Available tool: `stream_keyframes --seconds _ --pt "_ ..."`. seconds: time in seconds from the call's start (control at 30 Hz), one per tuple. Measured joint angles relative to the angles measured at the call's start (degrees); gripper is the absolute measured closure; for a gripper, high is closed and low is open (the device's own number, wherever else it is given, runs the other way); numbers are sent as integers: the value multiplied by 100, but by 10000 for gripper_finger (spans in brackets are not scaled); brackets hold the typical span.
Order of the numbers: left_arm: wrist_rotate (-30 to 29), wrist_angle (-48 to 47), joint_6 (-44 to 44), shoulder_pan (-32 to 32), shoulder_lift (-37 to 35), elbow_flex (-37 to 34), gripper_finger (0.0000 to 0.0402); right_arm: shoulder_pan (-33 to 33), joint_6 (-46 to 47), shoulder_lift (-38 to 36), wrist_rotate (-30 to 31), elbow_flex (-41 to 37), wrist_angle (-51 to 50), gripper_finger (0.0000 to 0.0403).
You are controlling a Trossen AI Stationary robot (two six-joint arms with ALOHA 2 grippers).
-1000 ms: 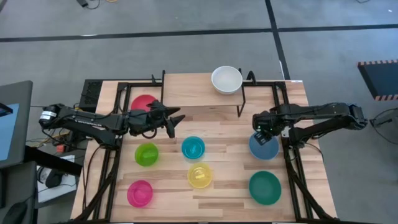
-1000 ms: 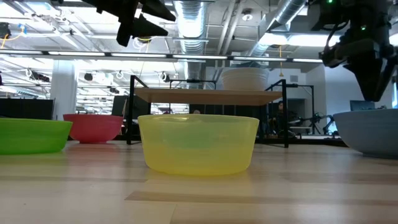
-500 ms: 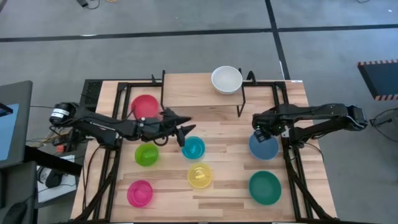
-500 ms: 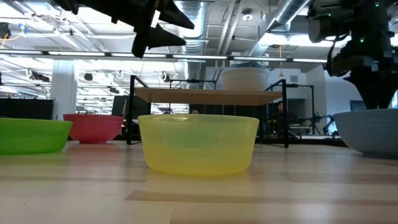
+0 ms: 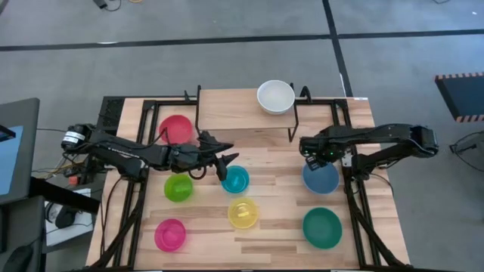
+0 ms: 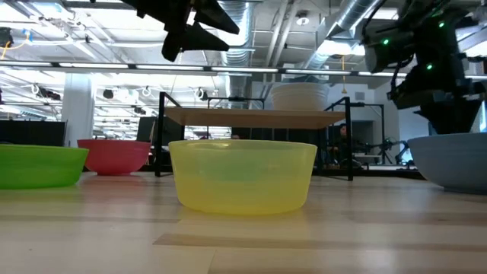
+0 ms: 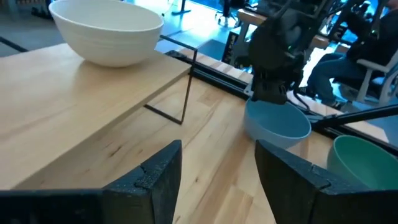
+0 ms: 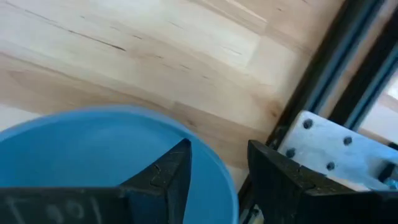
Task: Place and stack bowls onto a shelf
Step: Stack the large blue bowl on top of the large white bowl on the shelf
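Observation:
The shelf (image 5: 242, 112) stands at the table's far middle on thin black legs, with a white bowl (image 5: 275, 97) resting on its plank (image 7: 93, 93). My left gripper (image 5: 224, 160) is open and empty in the air, well above and to the far left of the cyan bowl (image 5: 235, 180). My right gripper (image 5: 310, 156) is open at the far-left rim of the blue bowl (image 5: 321, 179). In the right wrist view one finger (image 8: 165, 177) stands over the bowl's inside and the other (image 8: 277, 177) outside the rim (image 8: 214, 158). I see no touch.
On the table rest a red bowl (image 5: 175, 128), a lime green bowl (image 5: 178, 187), a yellow bowl (image 5: 242, 214), a pink bowl (image 5: 169, 235) and a teal bowl (image 5: 322, 227). Black frame rails (image 5: 355, 204) run along both table sides.
My left gripper has gone from beside the red bowl toward the table's right and near edge, and now hangs well above and to the far left of the cyan bowl, still open. My right gripper has shifted a little toward the table's left over the blue bowl's rim. No bowl has moved.

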Motion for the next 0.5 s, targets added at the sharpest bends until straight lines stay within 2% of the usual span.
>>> stream_keyframes --seconds 0.3,0.5 --pt "47 -173 -292 -123 0 22 214 -11 -517 670 -184 0 554 249" --pt "-12 -564 -445 -190 0 22 214 98 -599 897 -343 7 799 318"
